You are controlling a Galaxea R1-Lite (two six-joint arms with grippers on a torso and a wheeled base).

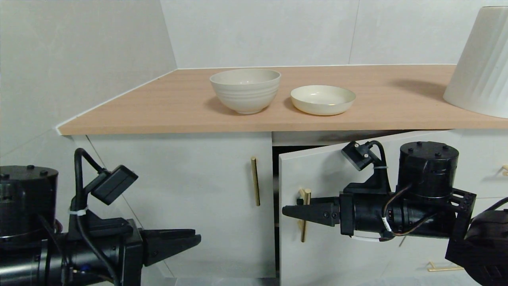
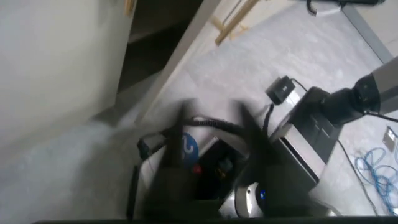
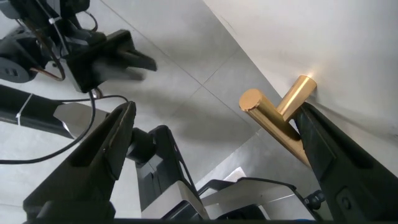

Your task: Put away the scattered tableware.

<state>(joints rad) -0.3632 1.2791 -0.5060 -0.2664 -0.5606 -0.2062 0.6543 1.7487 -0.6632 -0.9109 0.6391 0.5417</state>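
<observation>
above the right pincer [image 1: 285, 211], bowl [image 1: 245, 90] and dish [image 1: 322, 99] sit on counter [image 1: 170, 107].

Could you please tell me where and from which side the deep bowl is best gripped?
Probably by the near rim of the bowl, coming down from above and pinching the wall inside and out: it stands upright, looks too wide to span, and the dish sits close on its right.

A white lampshade [image 1: 482, 63] stands on the right end of the wooden countertop [image 1: 158, 107], with its shadow lying on the wood just beside it. Pale tiled walls [image 1: 278, 31] rise behind the countertop and along its left edge.
</observation>
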